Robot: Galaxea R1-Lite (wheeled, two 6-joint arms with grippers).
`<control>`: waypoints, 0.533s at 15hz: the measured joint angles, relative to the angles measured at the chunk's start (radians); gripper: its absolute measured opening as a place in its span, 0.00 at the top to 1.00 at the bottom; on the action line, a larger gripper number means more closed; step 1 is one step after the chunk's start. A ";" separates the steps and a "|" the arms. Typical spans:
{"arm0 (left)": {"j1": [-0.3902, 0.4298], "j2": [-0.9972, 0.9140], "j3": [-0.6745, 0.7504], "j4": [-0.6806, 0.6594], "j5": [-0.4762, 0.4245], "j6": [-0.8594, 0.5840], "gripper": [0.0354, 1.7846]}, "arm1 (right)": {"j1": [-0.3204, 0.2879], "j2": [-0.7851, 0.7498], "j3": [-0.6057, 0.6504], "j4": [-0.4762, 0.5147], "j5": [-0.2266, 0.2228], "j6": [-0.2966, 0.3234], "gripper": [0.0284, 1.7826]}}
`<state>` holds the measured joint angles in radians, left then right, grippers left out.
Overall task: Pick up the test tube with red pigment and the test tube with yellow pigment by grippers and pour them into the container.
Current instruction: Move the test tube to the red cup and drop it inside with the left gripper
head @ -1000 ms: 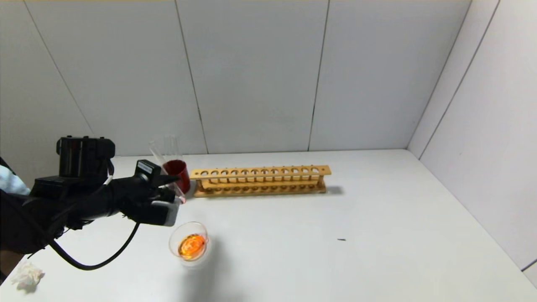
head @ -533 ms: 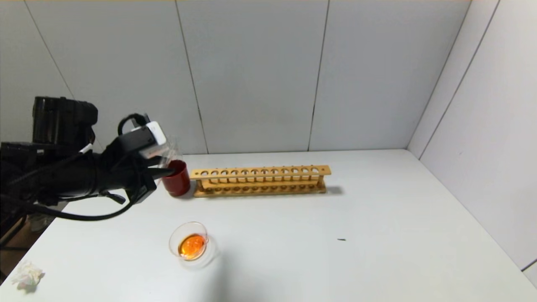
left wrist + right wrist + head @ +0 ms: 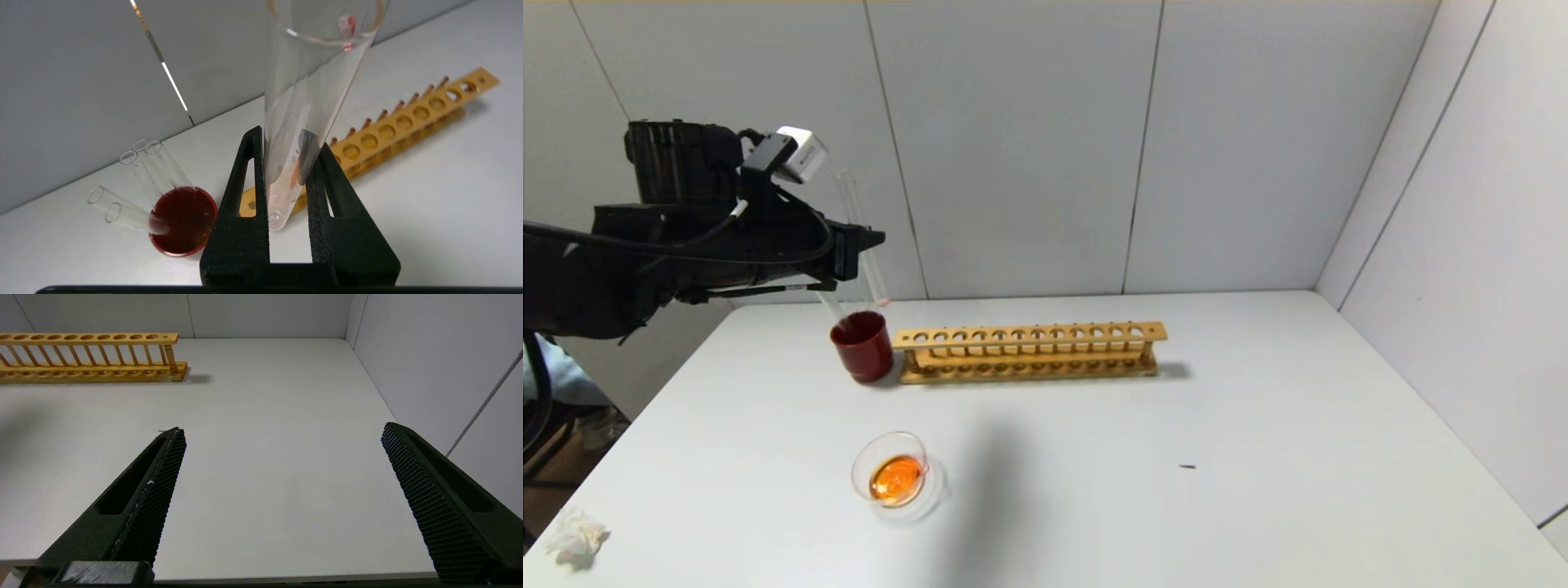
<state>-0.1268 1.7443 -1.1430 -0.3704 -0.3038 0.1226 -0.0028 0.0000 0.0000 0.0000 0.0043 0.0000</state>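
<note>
My left gripper (image 3: pixel 870 238) (image 3: pixel 288 136) hangs high above the dark red cup (image 3: pixel 863 347), shut on the test tube with red pigment (image 3: pixel 864 245) (image 3: pixel 302 102). That tube stands nearly upright, round end down just above the cup, and only faint reddish streaks cling to its glass. The container (image 3: pixel 890 474), a small clear dish with orange liquid in it, sits on the table in front of the cup. No tube with yellow pigment shows; the several tubes (image 3: pixel 163 167) leaning in the cup look clear. My right gripper (image 3: pixel 282 430) stands open over bare table, out of the head view.
A long wooden tube rack (image 3: pixel 1029 351) (image 3: pixel 90 355) with empty holes stands just right of the cup. A crumpled tissue (image 3: pixel 574 535) lies at the table's near left corner. A small dark speck (image 3: pixel 1187 466) lies right of the middle. Walls close the back and the right side.
My left gripper has risen from beside the red cup to high over it, and the tube it holds has swung from tilted to nearly upright. The dish has not moved.
</note>
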 joint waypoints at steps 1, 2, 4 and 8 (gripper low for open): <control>0.016 0.036 -0.026 -0.019 -0.002 -0.041 0.84 | 0.000 0.000 0.000 0.000 0.000 0.000 0.02; 0.031 0.070 -0.046 -0.039 -0.009 -0.079 0.84 | 0.000 0.000 0.000 0.000 0.000 0.000 0.02; 0.048 0.118 -0.058 -0.076 -0.021 -0.134 0.84 | -0.001 0.000 0.000 0.000 0.000 0.000 0.02; 0.070 0.177 -0.066 -0.109 -0.022 -0.137 0.84 | 0.000 0.000 0.000 0.000 0.000 0.000 0.02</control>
<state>-0.0566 1.9213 -1.2085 -0.4791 -0.3262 -0.0149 -0.0032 0.0000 0.0000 0.0000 0.0043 0.0000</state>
